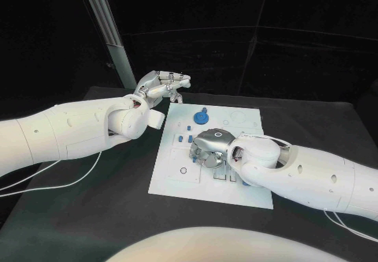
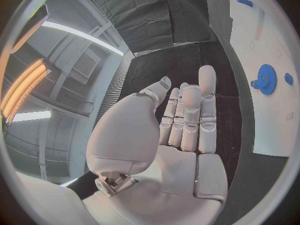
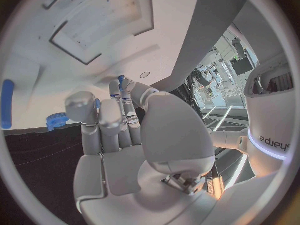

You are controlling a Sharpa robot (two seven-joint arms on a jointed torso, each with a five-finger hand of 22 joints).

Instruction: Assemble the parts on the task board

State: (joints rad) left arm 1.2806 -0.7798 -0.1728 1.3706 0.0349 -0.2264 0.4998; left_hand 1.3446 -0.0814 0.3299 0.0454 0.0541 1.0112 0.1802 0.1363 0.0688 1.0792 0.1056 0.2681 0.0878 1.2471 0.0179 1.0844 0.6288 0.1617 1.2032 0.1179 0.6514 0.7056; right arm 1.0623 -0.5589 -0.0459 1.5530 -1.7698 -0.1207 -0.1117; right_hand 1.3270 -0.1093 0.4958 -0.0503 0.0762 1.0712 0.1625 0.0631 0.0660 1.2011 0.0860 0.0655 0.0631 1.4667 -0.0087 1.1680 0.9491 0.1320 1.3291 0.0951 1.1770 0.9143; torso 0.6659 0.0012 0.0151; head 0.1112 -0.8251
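Early on, by my read: blue gear (image 1: pixel 201 117) seated upper-centre on task board (image 1: pixel 236 191), small parts (image 1: pixel 183 138) loose. Right hand (image 1: pixel 211 147) over board centre, grasp unclear; left hand (image 1: pixel 160 85) upper left, fingers released, holding nothing.

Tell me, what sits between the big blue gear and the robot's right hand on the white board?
In the head view, a few small blue parts lie on the task board between the blue gear and the right hand.

One task board (image 1: pixel 206 188), two robot hands (image 1: pixel 163 85) (image 1: pixel 211 144)
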